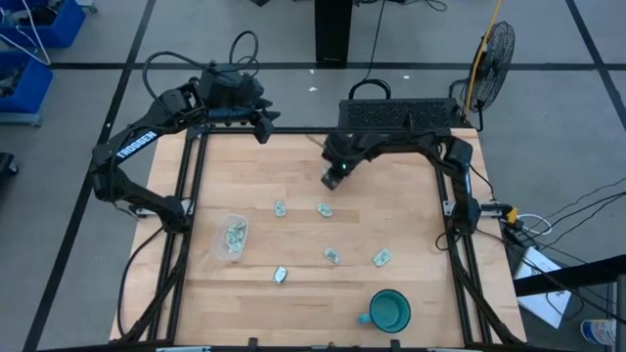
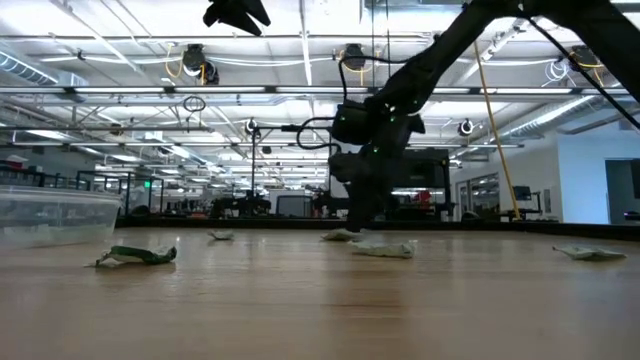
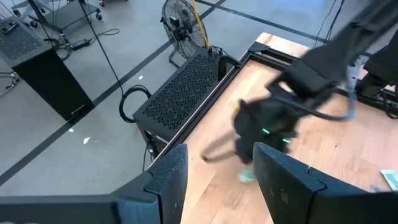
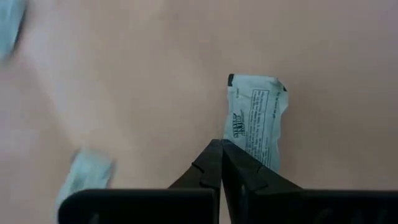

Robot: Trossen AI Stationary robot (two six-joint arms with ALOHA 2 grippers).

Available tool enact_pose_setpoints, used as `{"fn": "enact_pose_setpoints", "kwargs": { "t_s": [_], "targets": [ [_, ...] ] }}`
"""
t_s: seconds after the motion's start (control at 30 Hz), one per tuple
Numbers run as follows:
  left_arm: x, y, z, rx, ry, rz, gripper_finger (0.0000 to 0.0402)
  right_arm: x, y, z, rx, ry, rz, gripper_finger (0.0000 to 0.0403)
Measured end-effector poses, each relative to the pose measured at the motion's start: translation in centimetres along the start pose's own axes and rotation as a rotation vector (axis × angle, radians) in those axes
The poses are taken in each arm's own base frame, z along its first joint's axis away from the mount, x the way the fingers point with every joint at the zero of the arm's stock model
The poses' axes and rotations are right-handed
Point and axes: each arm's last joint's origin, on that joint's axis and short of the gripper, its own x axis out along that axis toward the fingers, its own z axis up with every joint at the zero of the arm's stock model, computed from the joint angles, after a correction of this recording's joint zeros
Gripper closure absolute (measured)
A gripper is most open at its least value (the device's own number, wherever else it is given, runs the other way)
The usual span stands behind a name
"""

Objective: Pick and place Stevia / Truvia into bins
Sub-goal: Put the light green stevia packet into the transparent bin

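Several pale green and white Stevia sachets lie flat on the wooden table: (image 1: 281,207), (image 1: 324,208), (image 1: 333,255), (image 1: 381,258), (image 1: 281,275). The clear tub (image 1: 232,238) stands near the table's left side with a few sachets inside. My right gripper (image 1: 333,178) is shut and hangs over the table's far middle, just right of one sachet (image 4: 257,121), with its fingertips (image 4: 222,146) beside that sachet's edge. My left gripper (image 1: 264,123) (image 3: 217,180) is open and raised over the far left edge.
A green mug (image 1: 389,311) stands near the table's near right edge. A black perforated box (image 1: 396,113) sits behind the far edge, with a fan (image 1: 492,54) beyond it. Black rails frame the table's left and right sides. In the low view, sachets (image 2: 137,256) (image 2: 385,248) lie on the wood.
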Motion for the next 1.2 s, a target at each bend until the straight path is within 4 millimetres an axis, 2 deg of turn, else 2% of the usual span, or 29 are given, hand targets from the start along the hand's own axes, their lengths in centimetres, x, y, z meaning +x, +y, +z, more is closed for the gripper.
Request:
{"fn": "enact_pose_setpoints", "kwargs": {
  "t_s": [0.17, 0.37, 0.5, 0.63, 0.73, 0.93, 1.07, 1.2],
  "targets": [
    [0.0, 0.0, 0.0, 0.0, 0.0, 0.0, 0.0213, -2.0, 4.0, -2.0, -0.077, 0.081, -0.02, 0.0403],
    [0.0, 0.0, 0.0, -0.005, 0.0, 0.0, 0.0213, -6.3, 8.1, -2.3, -0.2, -0.123, -0.11, 0.0403],
    [0.0, -0.2, 0.0, -0.038, 0.0, -0.005, 0.0213, -9.5, 8.9, -2.6, -0.193, -0.208, -0.067, 0.0387],
    [0.0, -0.8, -0.1, -0.053, 0.002, -0.026, 0.0213, -11.3, 8.2, -3.3, -0.168, -0.2, -0.115, 0.0345],
    [-0.1, -1.3, -0.1, -0.045, 0.003, -0.044, 0.0213, -11.0, 7.2, -3.9, -0.115, -0.201, -0.139, 0.0304],
    [-0.2, -2.5, -0.2, -0.052, 0.005, -0.081, 0.0213, -7.1, 5.1, -6.3, 0.016, -0.18, -0.146, 0.0239],
    [-0.3, -3.1, -0.2, -0.048, 0.007, -0.102, 0.0213, -5.2, 3.9, -8.1, 0.094, -0.182, -0.175, 0.0238],
    [-0.4, -3.5, -0.3, -0.043, 0.006, -0.11, 0.0213, -3.7, 2.9, -9.2, 0.128, -0.266, -0.212, 0.0249]
  ]
}}
